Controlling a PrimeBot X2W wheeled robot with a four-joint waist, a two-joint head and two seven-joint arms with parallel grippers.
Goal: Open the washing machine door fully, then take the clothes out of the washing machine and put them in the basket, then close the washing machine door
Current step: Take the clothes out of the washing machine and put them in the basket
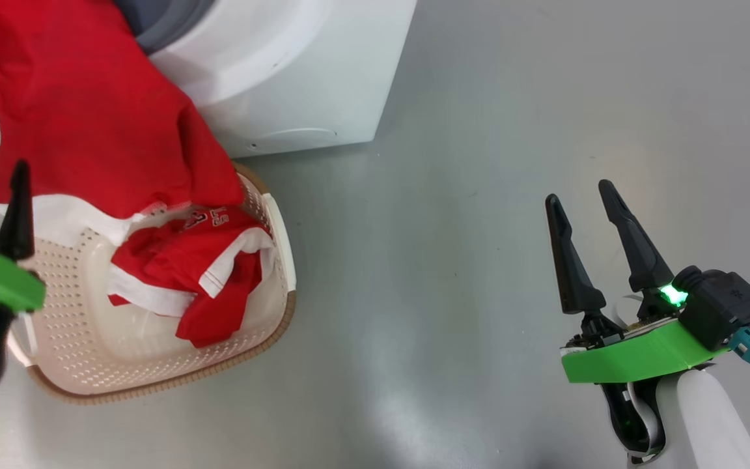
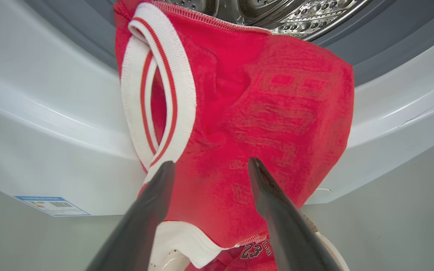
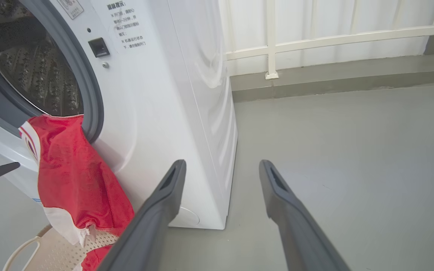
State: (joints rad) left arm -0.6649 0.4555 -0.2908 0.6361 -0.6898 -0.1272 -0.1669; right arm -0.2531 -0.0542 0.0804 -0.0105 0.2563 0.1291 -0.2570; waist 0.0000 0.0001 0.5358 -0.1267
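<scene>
Before the left claw [image 2: 209, 165], hanging clothes [image 2: 277, 105]

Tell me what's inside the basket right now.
The basket holds a crumpled red garment with white trim. A larger red garment, hanging from the washing machine, drapes over the basket's far side, so whatever lies beneath it there is hidden.

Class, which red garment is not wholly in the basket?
The large red jersey draped from the steel drum; the crumpled one lies inside the cream perforated basket.
</scene>
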